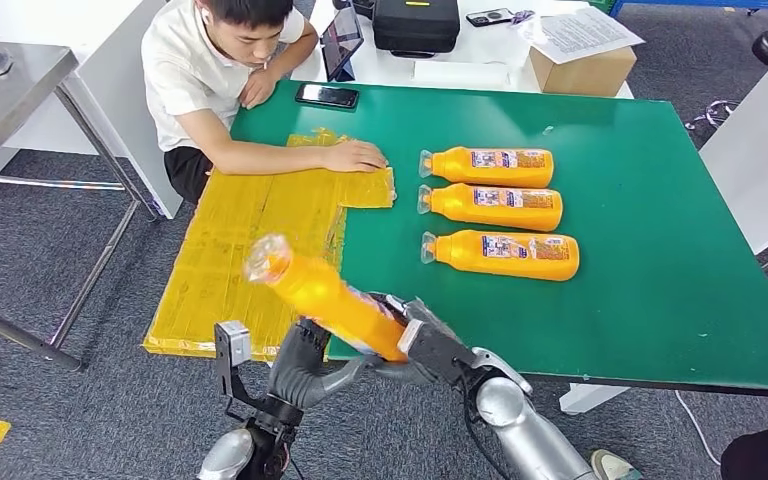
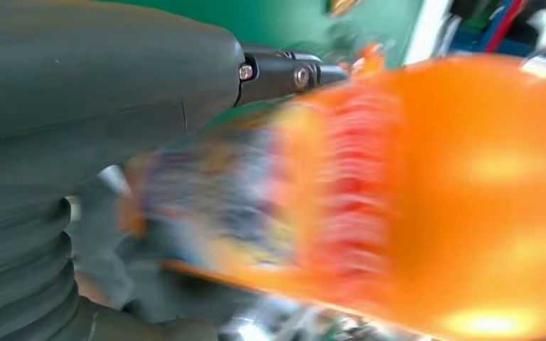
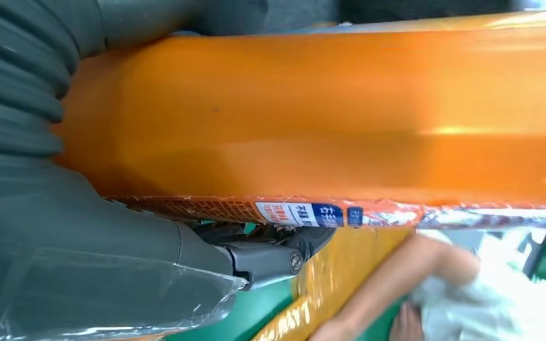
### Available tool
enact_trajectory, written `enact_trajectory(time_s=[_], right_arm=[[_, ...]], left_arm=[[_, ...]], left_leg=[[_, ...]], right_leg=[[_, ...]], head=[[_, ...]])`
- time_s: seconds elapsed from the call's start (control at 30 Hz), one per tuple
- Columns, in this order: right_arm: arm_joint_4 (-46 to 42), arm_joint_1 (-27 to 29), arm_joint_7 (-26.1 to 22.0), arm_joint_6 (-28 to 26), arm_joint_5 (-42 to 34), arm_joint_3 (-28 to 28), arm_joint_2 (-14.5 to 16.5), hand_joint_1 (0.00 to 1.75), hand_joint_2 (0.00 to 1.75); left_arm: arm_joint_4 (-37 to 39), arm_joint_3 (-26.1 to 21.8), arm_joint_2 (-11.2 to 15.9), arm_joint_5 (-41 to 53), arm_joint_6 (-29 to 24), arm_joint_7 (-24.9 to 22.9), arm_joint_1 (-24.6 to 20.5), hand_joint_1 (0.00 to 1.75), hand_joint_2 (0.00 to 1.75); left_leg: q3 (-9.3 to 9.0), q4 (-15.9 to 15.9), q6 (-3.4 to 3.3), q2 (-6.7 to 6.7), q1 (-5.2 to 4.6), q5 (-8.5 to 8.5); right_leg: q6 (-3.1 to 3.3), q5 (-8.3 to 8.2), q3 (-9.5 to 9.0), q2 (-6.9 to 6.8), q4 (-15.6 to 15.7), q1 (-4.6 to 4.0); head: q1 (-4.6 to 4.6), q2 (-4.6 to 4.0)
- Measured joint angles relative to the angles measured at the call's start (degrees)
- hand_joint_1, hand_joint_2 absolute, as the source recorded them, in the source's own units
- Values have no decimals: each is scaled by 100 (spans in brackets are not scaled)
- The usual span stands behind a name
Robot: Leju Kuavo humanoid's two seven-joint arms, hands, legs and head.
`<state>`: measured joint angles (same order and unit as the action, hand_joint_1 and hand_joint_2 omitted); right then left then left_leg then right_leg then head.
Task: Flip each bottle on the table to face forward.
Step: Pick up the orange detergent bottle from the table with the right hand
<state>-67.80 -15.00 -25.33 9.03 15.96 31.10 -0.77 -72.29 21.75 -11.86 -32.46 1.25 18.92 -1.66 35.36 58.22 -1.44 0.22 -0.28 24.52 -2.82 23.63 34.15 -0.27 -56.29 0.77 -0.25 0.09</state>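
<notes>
The orange bottle is in the air at the near table edge, its long axis slanting up and away from the right hand, cap end farthest. That hand grips its base end; the left hand is open just beside it, nearer the middle (the left wrist view is blurred). Beyond both hands, three bottles lie in a row on the green table, label side up.

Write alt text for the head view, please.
The right robot hand, with the left open beside it, holds an orange bottle tilted above the green table's near edge. Three more bottles lie in a column, labels up; a seated person presses a yellow sheet.
</notes>
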Motion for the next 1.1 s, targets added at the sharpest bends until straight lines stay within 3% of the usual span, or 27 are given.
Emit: enact_trajectory(time_s=[0.23, 0.5, 0.63, 0.8, 1.0, 1.03, 1.1], right_arm=[[309, 6, -161, -156, 147, 379, 43, 175, 175], [563, -77, -268, -247, 145, 615, 60, 175, 175], [701, -161, -314, -384, 285, 707, 103, 175, 175], [800, -227, -341, -452, 326, 759, 127, 150, 175], [809, -240, -382, -452, 223, 763, 129, 150, 175], [809, -240, -382, -451, 220, 763, 129, 135, 175], [809, -240, -383, -449, 217, 763, 129, 60, 175]], left_arm=[[-466, -110, -219, -315, -418, 90, 26, 0, 175], [-555, -125, -243, -1165, -82, -187, 36, 0, 175], [-496, -127, -228, -1303, 8, -326, 13, 175, 175], [-309, -122, -161, -1240, 267, -334, -79, 175, 175], [-175, -122, -143, -1209, 417, -323, -173, 175, 175], [-162, -122, -143, -1209, 418, -323, -182, 175, 175], [-141, -122, -143, -1208, 424, -323, -201, 175, 175]], left_leg=[[3, 0, 0, -8, 0, 0], [6, 0, 0, -8, 0, 0], [5, 0, 0, -8, 0, 0], [6, 0, 0, -8, 0, -1], [7, 0, 0, -9, 0, 0], [7, 0, 0, -9, 0, 0], [7, 0, 0, -9, 0, 0]], right_leg=[[0, 0, 3, -7, 0, 0], [0, 1, 6, -6, 0, 0], [0, 0, 5, -7, 0, 0], [0, 0, 5, -7, 0, 0], [0, 1, 5, -7, 0, 0], [0, 1, 5, -7, -1, 0], [0, 0, 5, -8, 0, 0]], head=[[-1, 0], [-1, 0], [-1, 0], [0, 0], [0, 0], [1, 0], [-1, 0]])
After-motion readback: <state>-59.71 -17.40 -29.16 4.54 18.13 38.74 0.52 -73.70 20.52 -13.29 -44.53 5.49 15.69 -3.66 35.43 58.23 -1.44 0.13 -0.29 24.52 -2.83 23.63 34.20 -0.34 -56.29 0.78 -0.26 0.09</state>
